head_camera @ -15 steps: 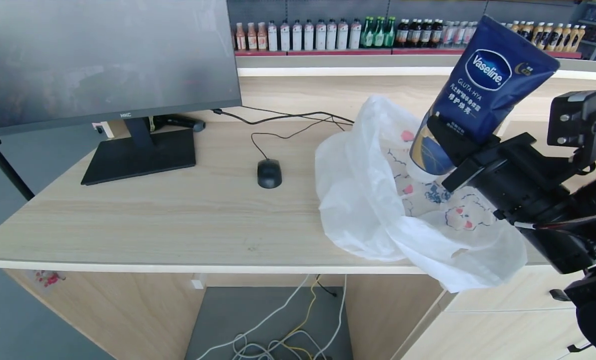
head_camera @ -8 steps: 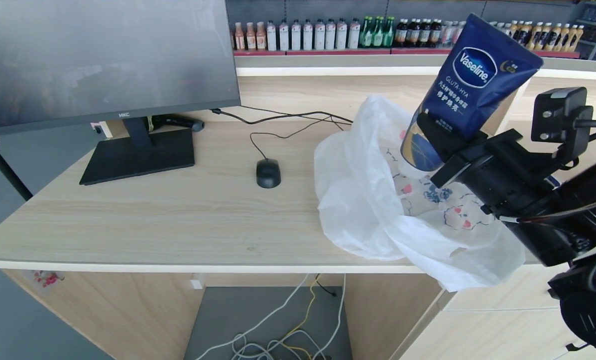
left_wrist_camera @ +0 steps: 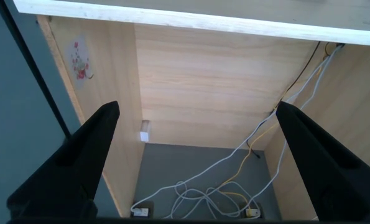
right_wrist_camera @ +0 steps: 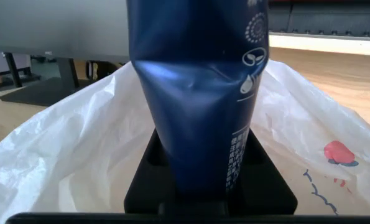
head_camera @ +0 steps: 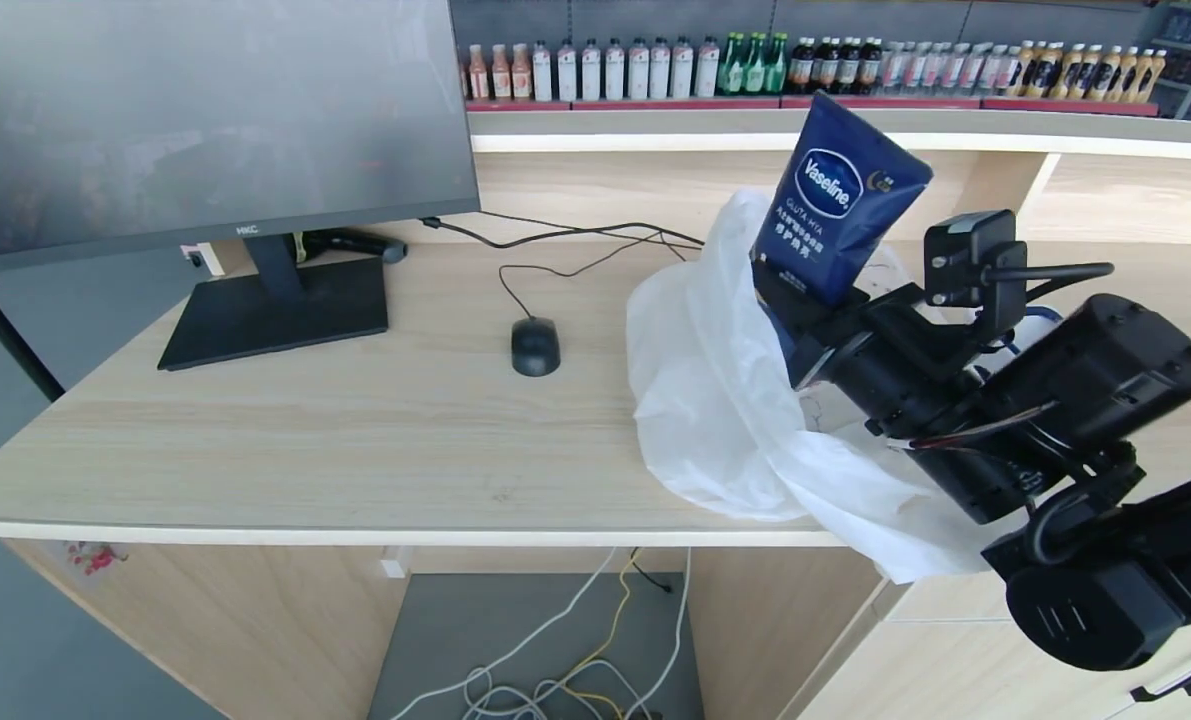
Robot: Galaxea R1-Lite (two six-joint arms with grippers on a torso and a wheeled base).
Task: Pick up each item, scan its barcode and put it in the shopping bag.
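Observation:
My right gripper (head_camera: 790, 330) is shut on a dark blue lotion tube (head_camera: 835, 205), held upright with its crimped end up, low over the mouth of the white plastic shopping bag (head_camera: 715, 400) at the right of the wooden counter. In the right wrist view the tube (right_wrist_camera: 200, 93) stands between the black fingers (right_wrist_camera: 148, 163) with the bag (right_wrist_camera: 66, 149) spread behind and below it. My left gripper (left_wrist_camera: 197, 162) hangs open below the counter's edge, facing the cabinet opening and cables, holding nothing.
A monitor (head_camera: 205, 110) on a black stand sits at the counter's back left. A black mouse (head_camera: 536, 346) with its cable lies near the middle. A handheld barcode scanner (head_camera: 350, 243) lies behind the monitor stand. Shelves of bottles (head_camera: 755, 65) line the back.
The right arm has carried the tube left and down, from high above the bag's right side to just over the bag's opening. The left gripper's earlier state is not shown.

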